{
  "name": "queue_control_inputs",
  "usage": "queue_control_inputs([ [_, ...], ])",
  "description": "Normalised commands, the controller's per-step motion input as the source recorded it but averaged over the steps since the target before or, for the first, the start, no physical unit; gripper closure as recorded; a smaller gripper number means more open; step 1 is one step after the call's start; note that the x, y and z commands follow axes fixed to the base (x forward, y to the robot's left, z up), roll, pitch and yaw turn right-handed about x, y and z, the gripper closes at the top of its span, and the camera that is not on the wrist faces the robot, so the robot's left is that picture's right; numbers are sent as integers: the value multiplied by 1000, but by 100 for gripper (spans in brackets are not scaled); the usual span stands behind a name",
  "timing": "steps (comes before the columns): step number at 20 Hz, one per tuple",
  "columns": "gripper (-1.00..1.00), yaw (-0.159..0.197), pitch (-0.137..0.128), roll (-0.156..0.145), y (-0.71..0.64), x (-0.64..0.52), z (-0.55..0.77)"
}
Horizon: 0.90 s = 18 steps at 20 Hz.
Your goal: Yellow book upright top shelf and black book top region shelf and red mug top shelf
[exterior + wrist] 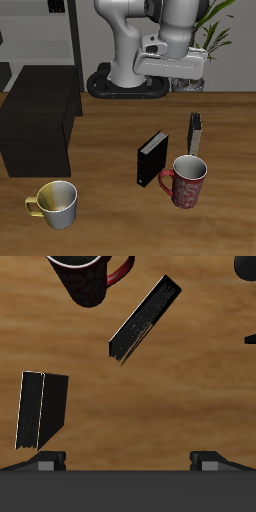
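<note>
Nothing of the task looks begun in the exterior view. The shelf (38, 125) fills the middle left of the frame and its flat top is bare. The black book (152, 160) stands upright just right of centre on the table (110, 215), the red mug (187, 181) is just beside it toward the lower right, and the yellow book (195, 133) stands on edge behind the mug, in the right half of the frame. A yellow mug (56, 203) sits apart at the lower left. The gripper (176, 70) hangs high near the top of the frame, above the books and well clear of all of them; its fingers cannot be made out here.

The wrist view looks straight down on the same things: the black book (143, 319), the red mug (88, 278) and the yellow book (41, 408) all lie below and apart from one another. Two fingertips (48, 460) show, spread wide with bare wood between them, so the jaws stand open and hold nothing.

I judge the step in hand to be the approach for a first pick, most likely the yellow book. The next move calls for descending over its thin top edge with the fingers lined across its thickness, clear of the mug.
</note>
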Motion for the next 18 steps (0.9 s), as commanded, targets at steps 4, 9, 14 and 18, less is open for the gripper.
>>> queue_control_inputs([
  [4, -100, 42, -36, 20, 667, 71, -228],
  [9, -100, 7, 2, 77, 477, 86, -178],
  [14, -100, -10, 11, 29, 378, 91, -294],
  [18, -100, -18, -7, 26, 136, 39, -225],
])
